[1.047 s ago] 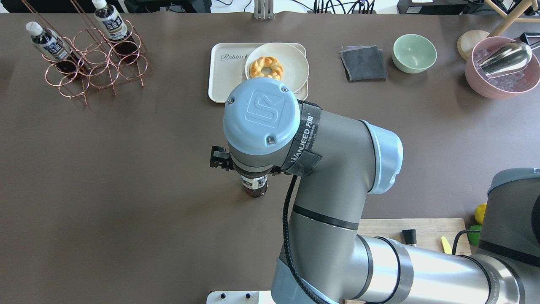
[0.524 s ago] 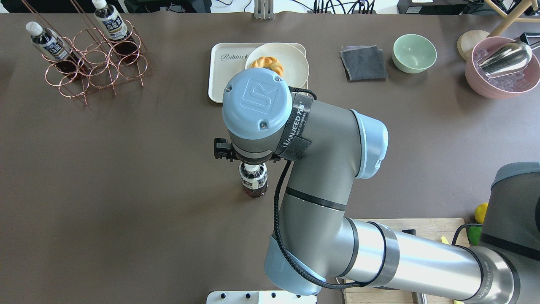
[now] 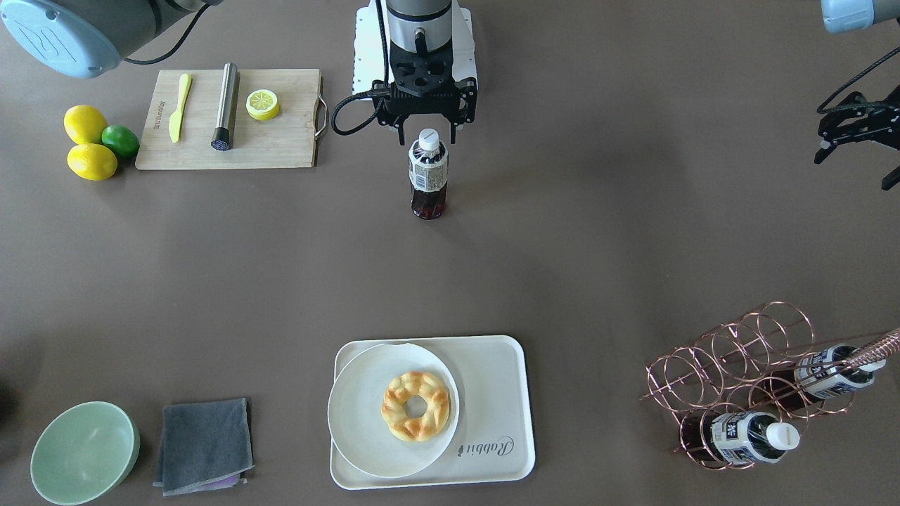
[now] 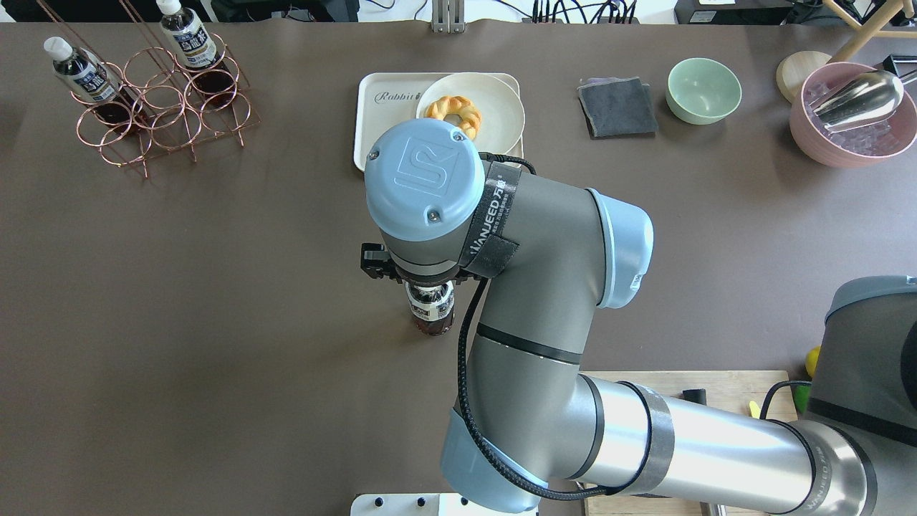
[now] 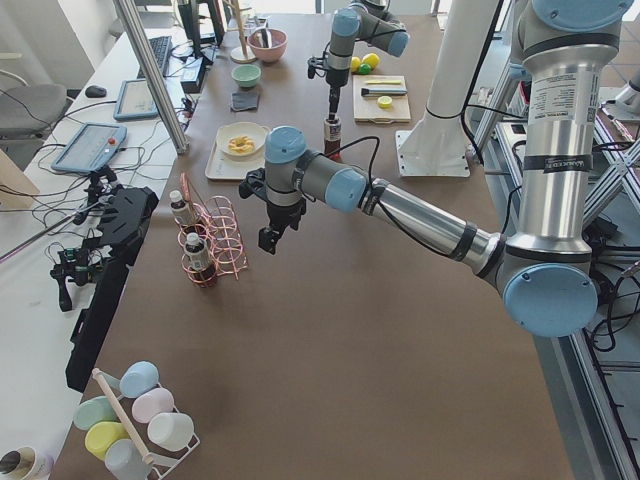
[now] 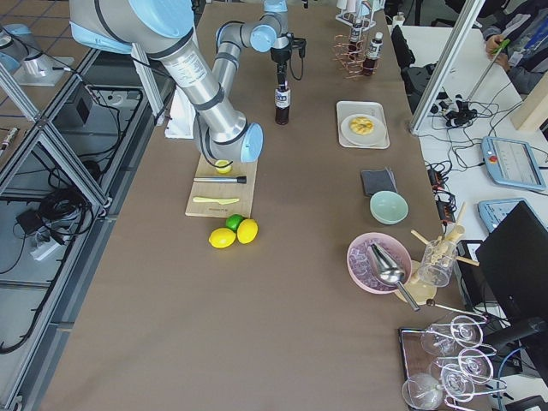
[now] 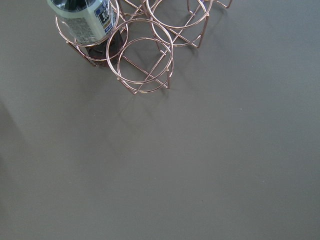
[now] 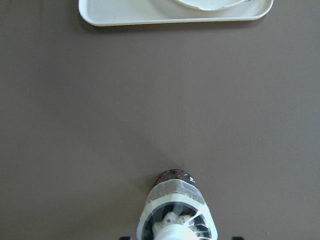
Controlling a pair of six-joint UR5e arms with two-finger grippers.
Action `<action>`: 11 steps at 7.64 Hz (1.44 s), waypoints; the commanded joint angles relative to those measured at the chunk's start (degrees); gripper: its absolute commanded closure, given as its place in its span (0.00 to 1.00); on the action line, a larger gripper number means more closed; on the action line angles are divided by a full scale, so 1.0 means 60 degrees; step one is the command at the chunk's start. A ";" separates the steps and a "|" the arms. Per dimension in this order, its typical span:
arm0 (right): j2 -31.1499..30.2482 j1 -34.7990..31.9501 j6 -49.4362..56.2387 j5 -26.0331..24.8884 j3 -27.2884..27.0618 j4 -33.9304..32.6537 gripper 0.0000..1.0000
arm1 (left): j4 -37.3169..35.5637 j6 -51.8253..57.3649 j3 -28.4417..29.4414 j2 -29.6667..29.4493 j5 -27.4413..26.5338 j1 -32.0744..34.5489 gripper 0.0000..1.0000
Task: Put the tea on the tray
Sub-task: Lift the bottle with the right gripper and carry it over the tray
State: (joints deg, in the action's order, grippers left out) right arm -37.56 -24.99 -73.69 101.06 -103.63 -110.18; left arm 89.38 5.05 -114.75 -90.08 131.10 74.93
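Tea [image 3: 427, 179] upright on counter [image 3: 598, 267], directly beneath right claw [image 3: 428, 133]; jaws wide, seemingly clear of cap. Tray [image 3: 496, 393] well ahead. Left claw [image 5: 270, 238]: wide open, empty.

A long matte brown surface [image 4: 179, 358] fills the middle of the room under soft, even light. A white side desk [image 5: 40, 250] runs along one edge, a silver metal post [image 5: 150, 70] beside it. Past the other edge, aluminium framing [image 6: 60, 145] stands over a tiled floor [image 6: 47, 21].
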 commanded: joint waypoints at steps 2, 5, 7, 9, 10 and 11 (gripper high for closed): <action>0.0093 0.0005 0.0049 -0.0057 -0.0057 -0.0329 0.52 | 0.0000 0.0067 -0.0005 0.0014 0.0079 0.0328 0.03; 0.0122 0.0034 -0.0023 -0.0086 0.0060 -0.0299 0.60 | 0.0000 0.0097 0.0024 0.0014 0.0079 0.0343 0.03; 0.0267 -0.0125 0.0078 0.0015 0.0017 -0.0328 1.00 | 0.0000 0.0082 0.0024 0.0014 0.0079 0.0343 0.03; 0.1287 -0.0885 0.0501 0.0586 0.0816 -0.0794 1.00 | 0.0000 0.0024 0.0009 0.0000 0.0079 0.0343 0.03; 0.1932 -0.1193 0.0808 0.0588 0.1634 -0.0913 1.00 | 0.0000 0.0023 0.0097 -0.0001 0.0079 0.0343 0.03; 0.2200 -0.1602 0.1319 0.0733 0.2164 -0.0871 1.00 | 0.0000 0.0023 0.0054 0.0028 0.0079 0.0372 0.03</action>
State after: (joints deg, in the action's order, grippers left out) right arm -28.84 -30.73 -70.09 104.23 -96.99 -114.83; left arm 89.38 5.22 -114.44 -90.06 131.57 77.00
